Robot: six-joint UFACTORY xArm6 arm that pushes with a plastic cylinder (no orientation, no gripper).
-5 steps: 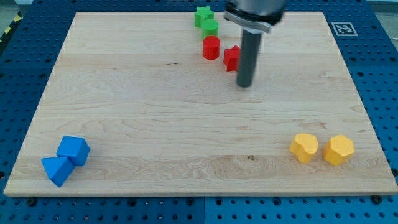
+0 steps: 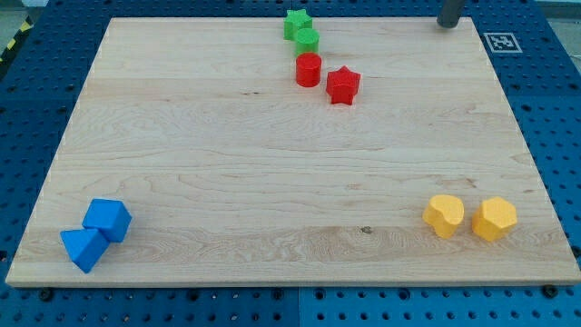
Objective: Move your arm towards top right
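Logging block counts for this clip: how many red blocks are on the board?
2. A red cylinder sits near the view's top centre, and a red star lies just to its right, slightly lower. None appear hidden.

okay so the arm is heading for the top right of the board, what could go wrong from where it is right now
1. My tip is already at the board's top edge near the right corner; going further would likely carry it off the wood onto the blue base.
2. The printed marker sits just right of my tip and could get covered.
3. The red star lies well to the left, so bumping it seems unlikely.
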